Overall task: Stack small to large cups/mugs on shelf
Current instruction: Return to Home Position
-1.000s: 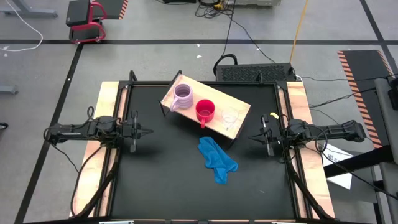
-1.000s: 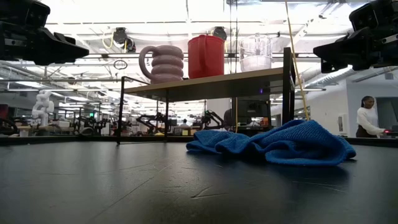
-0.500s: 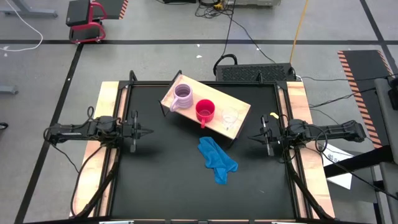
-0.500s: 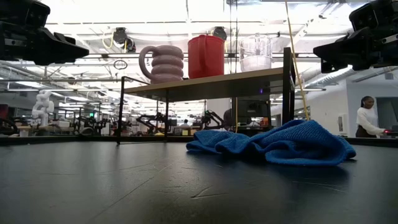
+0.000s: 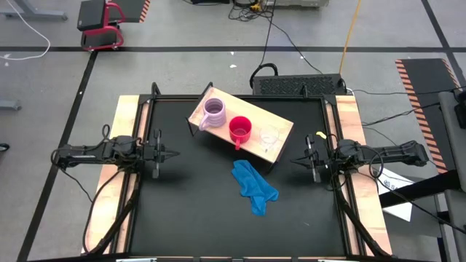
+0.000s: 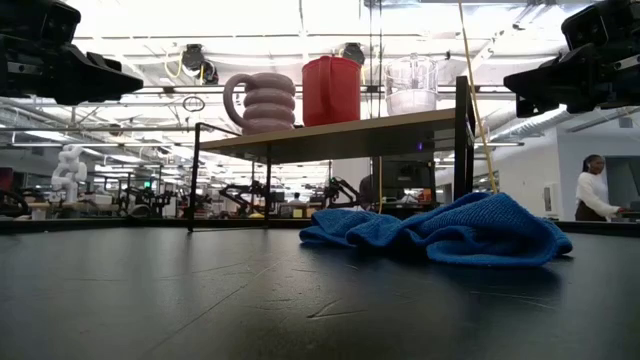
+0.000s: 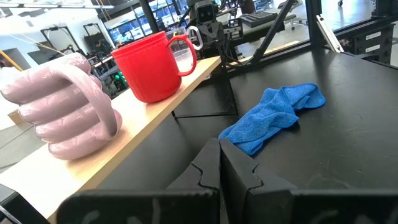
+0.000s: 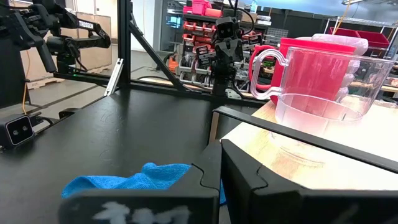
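Now the left gripper (image 5: 171, 155) hangs over the table (image 5: 196, 218) near its 9 o'clock edge. Its tips point toward 3 o'clock, and the fingers (image 7: 208, 163) are pressed together with nothing between them. Opposite, the right gripper (image 5: 293, 161) hangs near the 3 o'clock edge and points toward 9 o'clock. It is likewise pressed together and empty. Both are well apart from the cups and from each other.

Between the two grippers, just toward 5 o'clock of the table's middle, a blue cloth (image 5: 255, 187) lies crumpled on the black top.

At 12 o'clock from the middle stands the shelf (image 5: 282, 125), set askew, so its long side runs from 10 o'clock to 4 o'clock. One corner reaches close to the cloth; whether they touch, I cannot tell.

Three cups stand upright in a row along the shelf. The pink mug (image 5: 215, 110) is at the 10 o'clock end, with its handle toward 8 o'clock. The red mug (image 5: 240, 129) is in the middle, with its handle toward 6 o'clock. The clear cup (image 5: 269, 136) is at the 4 o'clock end, just beside the red mug.

Beyond the table, at the low view's 3 o'clock edge, a person (image 6: 592, 190) stands in the room.
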